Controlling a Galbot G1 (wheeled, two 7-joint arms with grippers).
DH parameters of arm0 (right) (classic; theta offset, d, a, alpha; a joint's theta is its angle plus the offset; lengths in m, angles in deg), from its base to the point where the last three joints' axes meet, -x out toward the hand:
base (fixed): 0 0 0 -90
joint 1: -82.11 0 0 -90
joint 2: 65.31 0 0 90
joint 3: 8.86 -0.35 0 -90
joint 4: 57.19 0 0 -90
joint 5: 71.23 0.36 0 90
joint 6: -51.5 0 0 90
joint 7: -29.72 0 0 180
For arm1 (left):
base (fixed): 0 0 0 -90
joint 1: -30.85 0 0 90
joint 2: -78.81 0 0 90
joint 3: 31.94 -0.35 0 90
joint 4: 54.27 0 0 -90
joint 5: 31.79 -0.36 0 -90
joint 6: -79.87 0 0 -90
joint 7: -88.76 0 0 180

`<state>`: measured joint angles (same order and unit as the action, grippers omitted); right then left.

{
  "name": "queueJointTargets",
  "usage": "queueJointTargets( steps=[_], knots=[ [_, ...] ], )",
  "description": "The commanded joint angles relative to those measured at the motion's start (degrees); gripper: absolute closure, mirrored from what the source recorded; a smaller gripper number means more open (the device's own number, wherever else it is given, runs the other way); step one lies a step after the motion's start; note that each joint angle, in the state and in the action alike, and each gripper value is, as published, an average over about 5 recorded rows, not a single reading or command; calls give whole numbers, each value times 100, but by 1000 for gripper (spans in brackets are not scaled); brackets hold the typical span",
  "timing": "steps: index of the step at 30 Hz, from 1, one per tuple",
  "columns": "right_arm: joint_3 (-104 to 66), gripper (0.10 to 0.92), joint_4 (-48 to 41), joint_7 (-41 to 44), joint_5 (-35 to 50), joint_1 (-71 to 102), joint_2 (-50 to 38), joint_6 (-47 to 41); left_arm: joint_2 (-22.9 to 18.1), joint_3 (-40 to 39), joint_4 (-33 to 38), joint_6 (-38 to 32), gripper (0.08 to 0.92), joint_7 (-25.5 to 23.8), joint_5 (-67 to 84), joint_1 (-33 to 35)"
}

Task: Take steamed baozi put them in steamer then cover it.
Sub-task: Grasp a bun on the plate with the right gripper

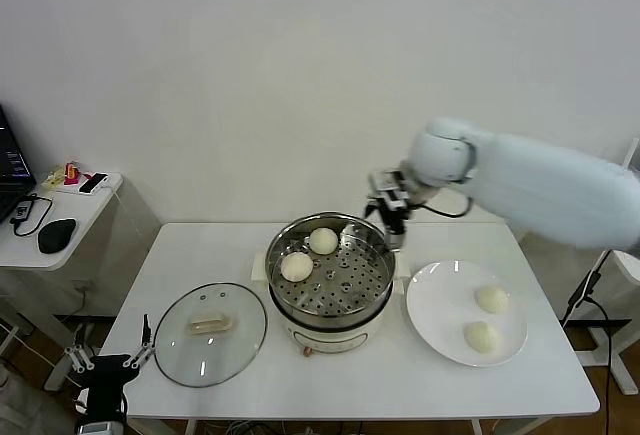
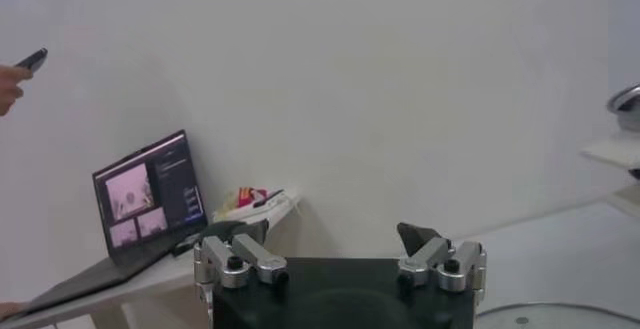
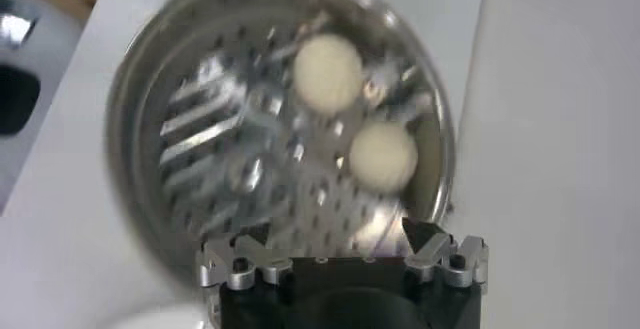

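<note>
Two smooth cream-white round baozi (image 1: 310, 254) sit on the perforated tray at the rear-left of the shiny round steel steamer (image 1: 352, 293); two more baozi (image 1: 487, 317) wait on the flat white plate (image 1: 432, 310), just right of steamer. Right gripper (image 1: 392, 210), above steamer's back-right rim, jaws wide & empty: next, swing over plate, drop straight onto one bun, squeeze gently. Left gripper (image 1: 112, 359) parked open, front-left of steamer, near the clear glass lid (image 1: 208, 333).

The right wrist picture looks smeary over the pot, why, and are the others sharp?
Right wrist view: the steamer and its two baozi are streaked, probably by motion, with glare on the metal. Head view: crisp except for the blurred, moving right arm, evenly lit, soft shadows. Left wrist view: sharp enough, the laptop readable.
</note>
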<state>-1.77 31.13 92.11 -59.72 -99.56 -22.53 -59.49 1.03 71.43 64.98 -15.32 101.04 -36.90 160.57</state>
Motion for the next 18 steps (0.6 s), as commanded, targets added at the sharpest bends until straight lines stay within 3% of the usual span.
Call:
queueJointTargets(
  steps=[1, 10, 18],
  knots=[
    [-113, 203, 750, 366, -1155, 556, -2042, 710, 91, -79, -49, 18, 177, -11, -2, 0],
    [-1619, 203, 772, 148, -1686, 2713, -2739, 913, 110, -80, -81, 56, 177, -19, -11, 22],
    [-3224, 203, 580, 71, -2112, 4688, -2557, 897, 60, -30, -116, 50, 177, -16, -56, 90]
  ],
)
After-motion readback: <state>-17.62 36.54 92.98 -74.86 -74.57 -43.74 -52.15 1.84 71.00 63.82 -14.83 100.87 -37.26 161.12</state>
